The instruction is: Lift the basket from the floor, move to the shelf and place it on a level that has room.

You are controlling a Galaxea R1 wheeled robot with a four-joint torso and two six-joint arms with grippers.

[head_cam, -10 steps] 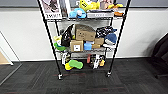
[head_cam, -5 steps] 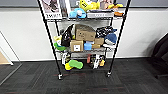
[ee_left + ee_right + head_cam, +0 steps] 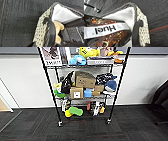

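The shelf (image 3: 50, 89), a black wire rack on casters, stands straight ahead against the white wall. Each level I see is crowded with boxes and toys, and its posts run past the upper edge of the head view. The basket (image 3: 41, 31), checkered with a dark braided rim and white liner, hangs close under both wrists over the floor (image 3: 18, 25). My left gripper (image 3: 50, 43) is open at one dark loop handle (image 3: 51, 28). My right gripper (image 3: 135, 43) is open at the other handle (image 3: 137, 28) of the basket (image 3: 142, 25). Inside lie a Huel packet (image 3: 106, 30) and a tan item (image 3: 58, 28).
A shelf caster (image 3: 97, 10) shows near the basket in the right wrist view. A dark chair (image 3: 160, 102) stands at the right and a glass panel (image 3: 7, 104) at the left. Dark carpet (image 3: 82, 129) stretches between me and the rack.
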